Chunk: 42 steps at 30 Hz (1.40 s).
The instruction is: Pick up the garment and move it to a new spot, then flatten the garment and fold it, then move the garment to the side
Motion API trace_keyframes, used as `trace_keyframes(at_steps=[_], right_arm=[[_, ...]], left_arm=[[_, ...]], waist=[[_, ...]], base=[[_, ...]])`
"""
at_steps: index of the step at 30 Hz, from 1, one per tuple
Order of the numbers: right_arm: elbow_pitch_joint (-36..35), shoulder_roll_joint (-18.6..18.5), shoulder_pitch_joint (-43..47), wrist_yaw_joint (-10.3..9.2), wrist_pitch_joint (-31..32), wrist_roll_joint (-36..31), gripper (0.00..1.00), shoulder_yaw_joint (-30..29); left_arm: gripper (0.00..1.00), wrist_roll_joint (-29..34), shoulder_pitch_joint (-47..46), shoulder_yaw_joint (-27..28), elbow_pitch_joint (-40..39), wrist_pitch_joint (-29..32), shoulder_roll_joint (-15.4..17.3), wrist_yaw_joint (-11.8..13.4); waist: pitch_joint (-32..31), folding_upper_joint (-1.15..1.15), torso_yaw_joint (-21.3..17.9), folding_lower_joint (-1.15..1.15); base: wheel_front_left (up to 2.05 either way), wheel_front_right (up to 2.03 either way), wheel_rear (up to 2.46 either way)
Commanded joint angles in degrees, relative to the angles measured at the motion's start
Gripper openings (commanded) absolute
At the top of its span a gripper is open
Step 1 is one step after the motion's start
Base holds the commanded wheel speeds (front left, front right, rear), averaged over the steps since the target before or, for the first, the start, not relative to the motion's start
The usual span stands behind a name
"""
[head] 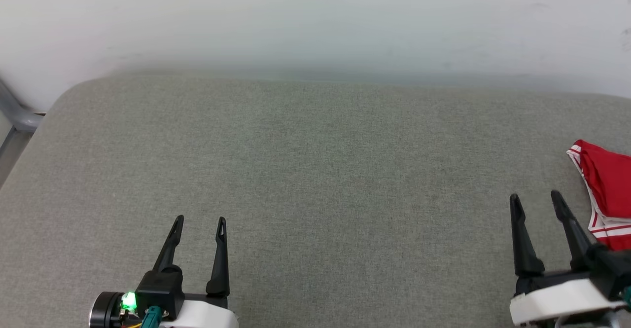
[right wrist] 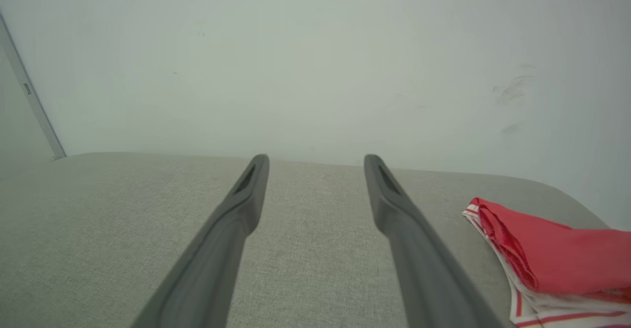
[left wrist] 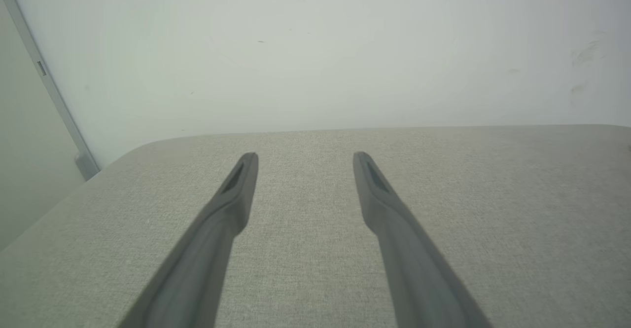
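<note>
Left claw [head: 200,219] hangs spread and empty over the near-left of the grey fabric counter [head: 315,170], fingers aimed at the pale wall [head: 315,22]. Right claw [head: 535,196], same story: fingers parted, holding nothing, at the near-right. And there's the garment [head: 609,180], red with striped trim, lying at the counter's right edge just beside the right claw's outer finger, seemingly apart from it. My read: both claws sit released in a resting stance, and with the garment off to that side, the right one is best placed to reach it. The bare middle leaves room for flattening. The garment's visible part runs near-to-far, one red corner poking toward the wall and slightly left. The rest is cut off, so I can't call its full long axis.
</note>
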Motion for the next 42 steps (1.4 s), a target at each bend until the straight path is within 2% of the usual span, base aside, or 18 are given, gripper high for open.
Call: trace_keyframes(at_steps=[1,12,27,28,32,42], right_arm=[[-0.4,0.5,1.4,-0.07,0.0,0.0,1.0,-0.1],[-2.2,1.8,7.2,-0.06,-0.2,0.2,1.0,-1.5],[-1.3,1.9,8.8,-0.06,-0.3,1.0,1.0,-0.7],[-1.3,1.6,8.2,-0.01,-0.3,1.0,0.0,-0.7],[0.2,1.6,8.2,0.0,-0.2,1.2,0.0,-0.7],[2.0,1.3,6.3,0.01,2.1,12.2,0.0,-0.5]], left_arm=[[1.0,-0.2,0.6,0.2,0.1,-0.1,0.3,-0.2],[1.0,-0.4,1.8,0.2,0.8,-0.1,0.3,-1.0],[1.0,-0.8,2.6,0.8,1.4,-0.1,0.2,-1.9],[0.0,-0.8,2.2,0.6,1.3,0.0,0.1,-1.8],[0.0,-1.0,2.7,0.5,2.9,0.1,-0.1,-1.8],[0.0,-12.5,1.3,1.5,4.4,2.7,-0.1,-2.8]], waist=[[-0.3,0.0,-0.1,0.01],[-2.0,0.0,-0.1,0.01],[-3.3,0.0,-0.6,0.01],[-3.3,0.0,-0.6,0.01],[-3.3,0.0,-0.7,0.01],[-3.2,0.0,-1.0,0.01]], base=[[0.0,0.0,0.0],[0.0,0.0,0.0],[0.0,0.0,0.0],[0.0,0.0,0.0],[0.0,0.0,0.0],[0.0,0.0,0.0]])
